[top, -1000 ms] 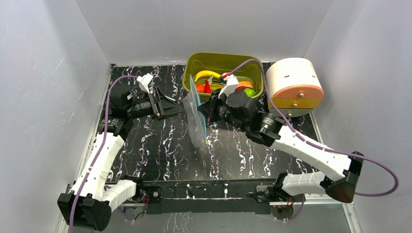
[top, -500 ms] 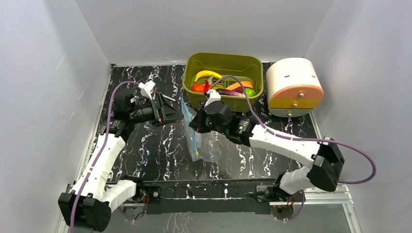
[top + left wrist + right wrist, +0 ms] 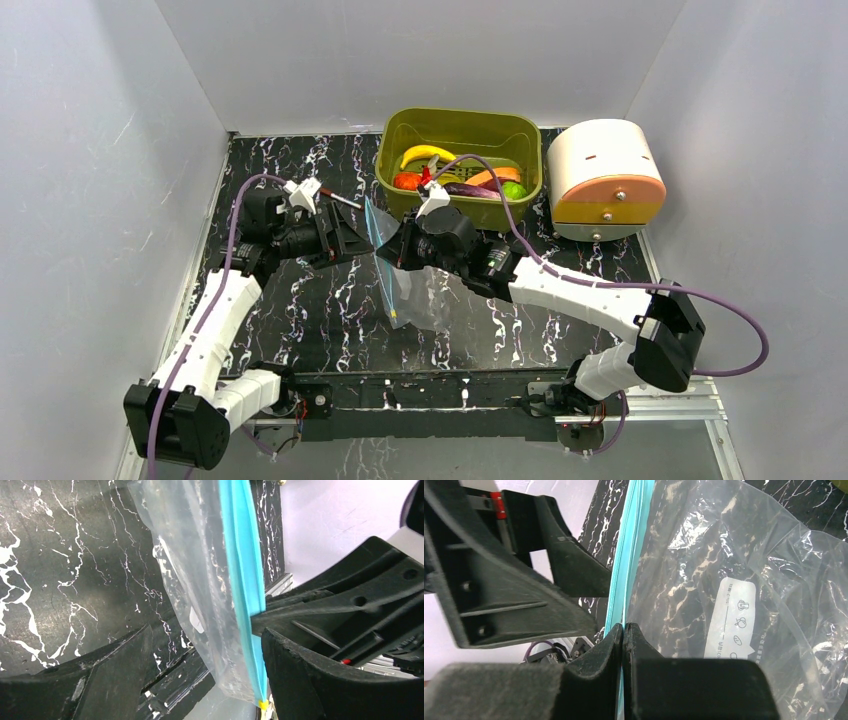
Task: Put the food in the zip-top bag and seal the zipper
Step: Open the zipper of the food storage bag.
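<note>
Marbled black table [image 3: 300, 300] — right gripper [image 3: 623, 627] pinches the zipper [image 3: 634, 540]; left gripper [image 3: 205, 635] gapes wide astride the zip-top bag [image 3: 185, 555].

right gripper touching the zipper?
Touching. Right wrist view: the right gripper is shut on the zipper, the teal strip pinched between its closed jaws.

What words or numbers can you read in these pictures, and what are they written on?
White label on the zip-top bag: a line of tiny print and a few little round picture signs, all too small and blurred to read.
No other words, numbers or brand names can be read in any of the views.
</note>
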### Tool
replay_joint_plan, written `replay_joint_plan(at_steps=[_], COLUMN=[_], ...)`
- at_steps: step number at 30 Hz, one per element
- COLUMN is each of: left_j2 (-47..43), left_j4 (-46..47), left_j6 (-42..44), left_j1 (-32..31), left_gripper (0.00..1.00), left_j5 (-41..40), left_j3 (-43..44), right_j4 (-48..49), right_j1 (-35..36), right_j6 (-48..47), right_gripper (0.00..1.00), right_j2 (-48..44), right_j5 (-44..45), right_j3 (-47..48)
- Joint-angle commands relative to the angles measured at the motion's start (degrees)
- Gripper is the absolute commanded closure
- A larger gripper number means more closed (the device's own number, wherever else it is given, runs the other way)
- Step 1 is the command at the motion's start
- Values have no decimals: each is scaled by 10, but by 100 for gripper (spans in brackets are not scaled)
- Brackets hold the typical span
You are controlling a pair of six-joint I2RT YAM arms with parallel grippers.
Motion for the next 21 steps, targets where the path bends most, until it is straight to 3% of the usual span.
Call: replay_joint_plan(at_steps=[1, 9, 14, 21], left_j2=[15, 22, 18, 11], left_j4=[13, -5, -24, 35], left_j6=[5, 21, 14, -39], left_j1=[0, 0, 0, 0], left_gripper=[24, 36, 30, 29], left_j5=[12, -17, -17, 4], left_j3=[-10, -6, 20, 13], right_j4=[48, 49, 46, 53], right_j1=[0, 1, 1, 2], right_j6=[4, 2, -2, 1], right_gripper=[100, 100, 100, 100], right_j2=[-6, 0, 8, 11], right_j5=[-6, -11, -15, -22], right_j3=[10, 10, 14, 14])
